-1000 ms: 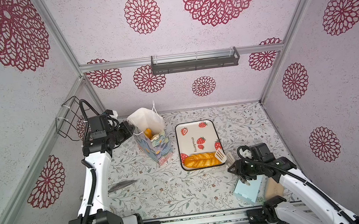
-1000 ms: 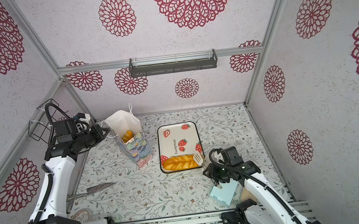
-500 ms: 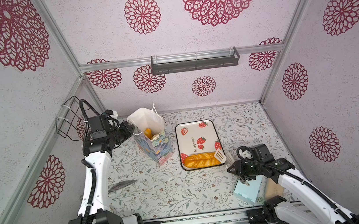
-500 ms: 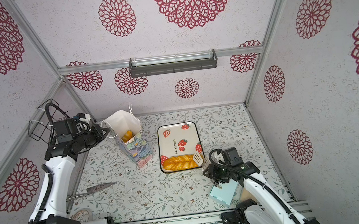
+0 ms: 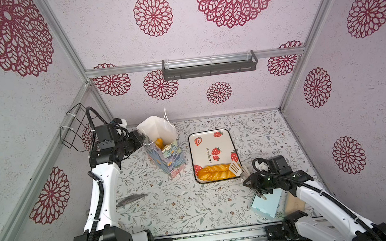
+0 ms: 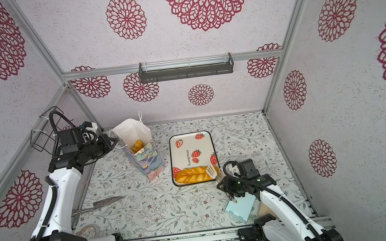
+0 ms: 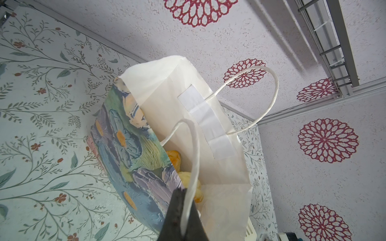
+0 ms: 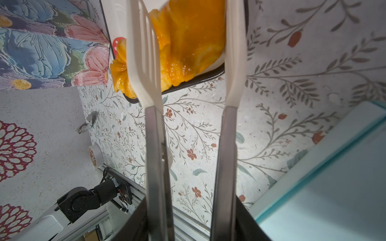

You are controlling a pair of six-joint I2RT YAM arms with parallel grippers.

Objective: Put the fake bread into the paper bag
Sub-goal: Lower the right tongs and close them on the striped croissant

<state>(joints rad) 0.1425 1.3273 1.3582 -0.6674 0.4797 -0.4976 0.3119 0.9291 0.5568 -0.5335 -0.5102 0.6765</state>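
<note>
fake bread [image 5: 159,143] shows inside the paper bag [image 5: 167,161], which stands far left. one braided loaf [image 5: 214,173] lies along the near edge of the strawberry tray [image 5: 210,137], right of the bag. lifting it seems the step in hand. the right gripper [image 5: 250,181], just near-right of the loaf, is clamped on tongs [image 5: 238,169] whose tips straddle the loaf's right end (pinching or not, i cannot tell). the left gripper [image 5: 140,139] is closed on the bag's cord handle [image 7: 193,162]. next: squeeze, lift, carry left over the mouth.

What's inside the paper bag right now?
Inside the paper bag, at least two golden fake bread pieces show near the opening. The bag's walls cover whatever lies deeper, so a full count isn't possible.
</note>
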